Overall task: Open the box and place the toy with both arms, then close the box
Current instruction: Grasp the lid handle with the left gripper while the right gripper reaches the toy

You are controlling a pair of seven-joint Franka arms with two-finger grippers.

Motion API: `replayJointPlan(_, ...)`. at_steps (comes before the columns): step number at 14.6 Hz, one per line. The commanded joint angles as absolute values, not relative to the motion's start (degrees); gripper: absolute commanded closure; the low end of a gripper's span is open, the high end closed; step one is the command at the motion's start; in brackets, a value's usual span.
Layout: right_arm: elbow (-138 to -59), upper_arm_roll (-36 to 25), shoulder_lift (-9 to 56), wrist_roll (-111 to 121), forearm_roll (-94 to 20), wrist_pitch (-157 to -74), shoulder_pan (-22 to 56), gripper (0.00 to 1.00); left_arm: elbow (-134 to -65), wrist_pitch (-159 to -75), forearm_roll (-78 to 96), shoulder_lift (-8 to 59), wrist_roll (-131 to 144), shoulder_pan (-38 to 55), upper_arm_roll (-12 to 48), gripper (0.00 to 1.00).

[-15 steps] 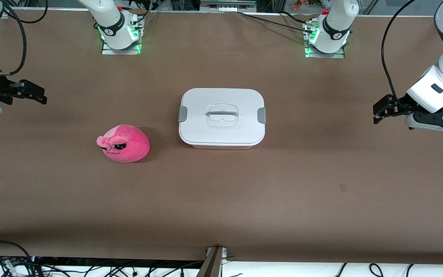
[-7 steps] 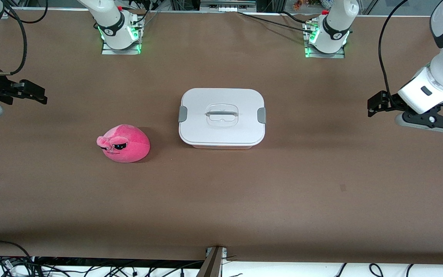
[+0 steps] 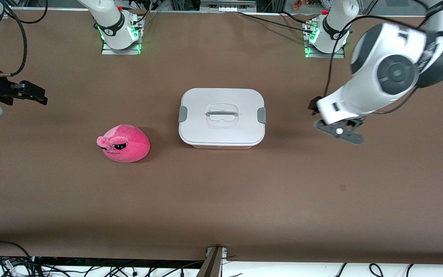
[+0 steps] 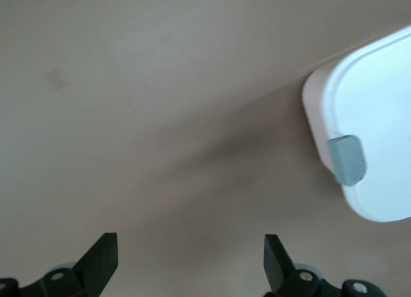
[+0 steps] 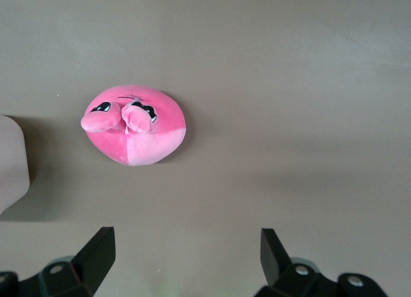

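Task at its outset: the box (image 3: 222,117) is closed and the toy (image 3: 124,143) not yet placed.

The table (image 3: 221,200) carries the box at its middle, lid on and both grey clips (image 4: 347,159) down; its contents cannot be seen. The toy lies on the bare table beside the box, toward the right arm's end. The left gripper (image 4: 189,262), fingers spread and empty, hangs above the table near the box. The right gripper (image 5: 186,258), likewise parted and empty, waits over its end. Opening, placing and closing remain.
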State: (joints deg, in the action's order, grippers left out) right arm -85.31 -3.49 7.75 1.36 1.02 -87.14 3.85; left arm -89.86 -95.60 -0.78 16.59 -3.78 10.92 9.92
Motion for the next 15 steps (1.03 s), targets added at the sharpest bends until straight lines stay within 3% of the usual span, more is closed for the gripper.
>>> replayJointPlan(1, -83.76, -3.34, 11.16, 1.93, 1.41, -87.10, 3.43, 0.00, -84.29, -95.53, 0.00, 21.09, -6.32, 14.66, 11.77, 0.00)
replayJointPlan(4, -83.85, -3.25, 13.17, 2.20, 1.23, -91.13, 3.86, 0.00, -84.29, -100.80, 0.53, 21.27, -10.26, 20.46, 11.95, 0.00)
replayJointPlan(10, -84.64, -3.16, 17.57, 0.97, 0.18, -90.70, 9.31, 0.00, -84.64, -112.03, 0.09, 26.97, -24.84, 28.64, 11.95, 0.00)
replayJointPlan(15, -90.94, -3.08, 20.39, -3.08, -3.60, -97.44, 10.89, 0.00, -85.69, -118.74, 0.70, 32.16, -34.28, 30.58, 12.04, 0.00)
